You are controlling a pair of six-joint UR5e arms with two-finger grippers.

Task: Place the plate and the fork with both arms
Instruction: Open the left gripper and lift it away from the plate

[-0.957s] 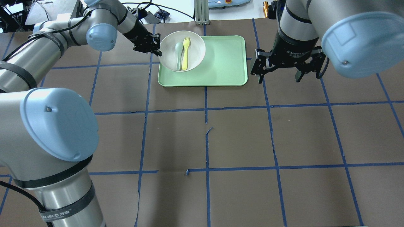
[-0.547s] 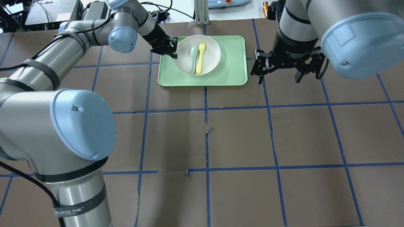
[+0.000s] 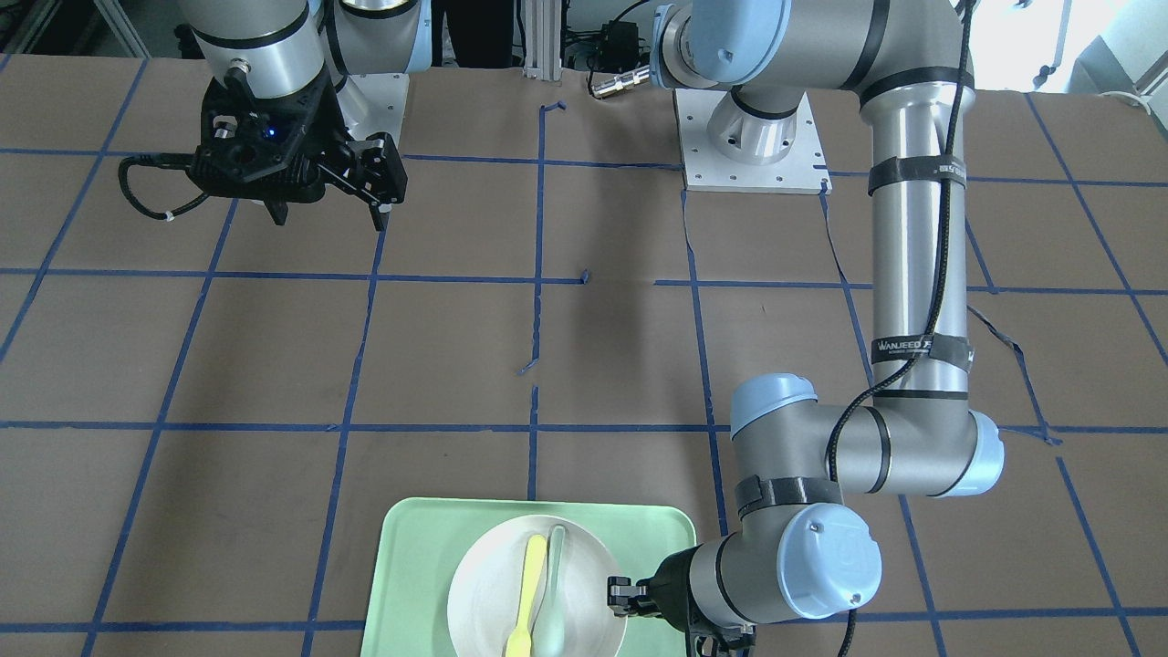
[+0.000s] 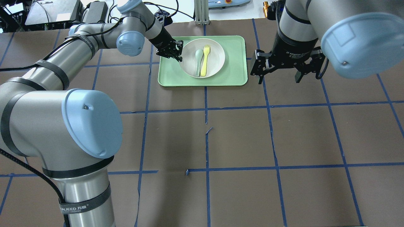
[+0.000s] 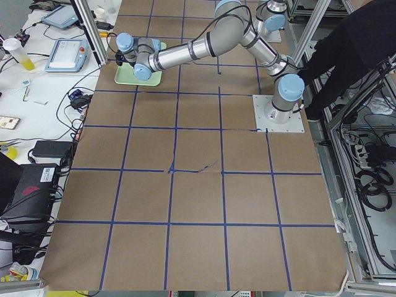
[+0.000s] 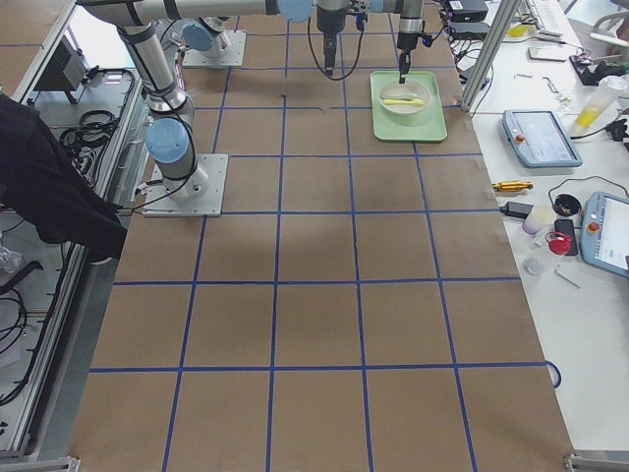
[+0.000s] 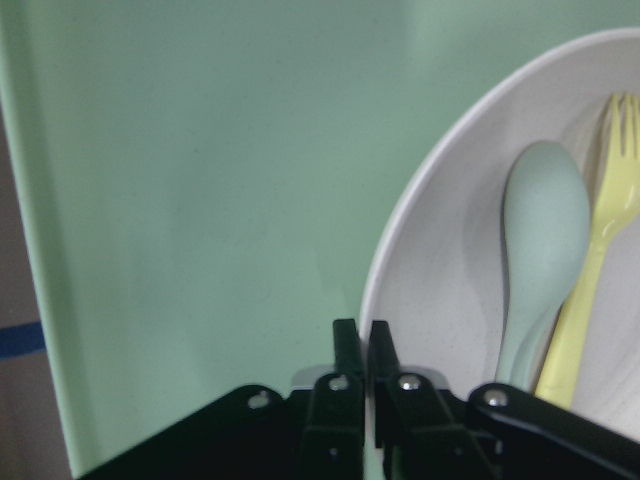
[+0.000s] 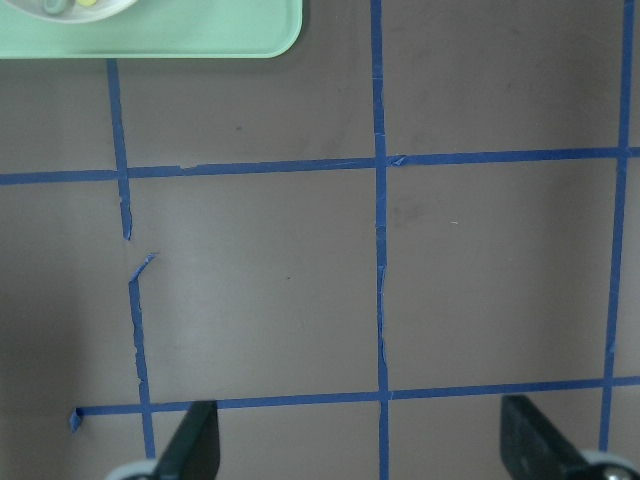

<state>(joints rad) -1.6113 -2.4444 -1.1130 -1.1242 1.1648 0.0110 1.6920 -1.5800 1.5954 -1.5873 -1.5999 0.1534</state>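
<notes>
The white plate (image 4: 216,56) is over the middle of the mint-green tray (image 4: 235,69), with the yellow fork (image 4: 204,60) and a pale grey-green spoon (image 4: 198,61) lying side by side in it. My left gripper (image 4: 179,53) is shut on the plate's left rim. The left wrist view shows the rim (image 7: 440,260) pinched between the near-closed fingers (image 7: 345,350). I cannot tell whether the plate rests on the tray. My right gripper (image 4: 279,78) is open and empty, hovering over the table right of the tray.
The tray stands at the far middle of the brown table with blue tape lines (image 4: 206,107). The tray's corner shows in the right wrist view (image 8: 200,35). Cables and devices lie beyond the far edge (image 4: 157,12).
My left gripper has carried the plate, with fork and spoon in it, to the right from the tray's left edge to over its middle. The right arm has not moved.
</notes>
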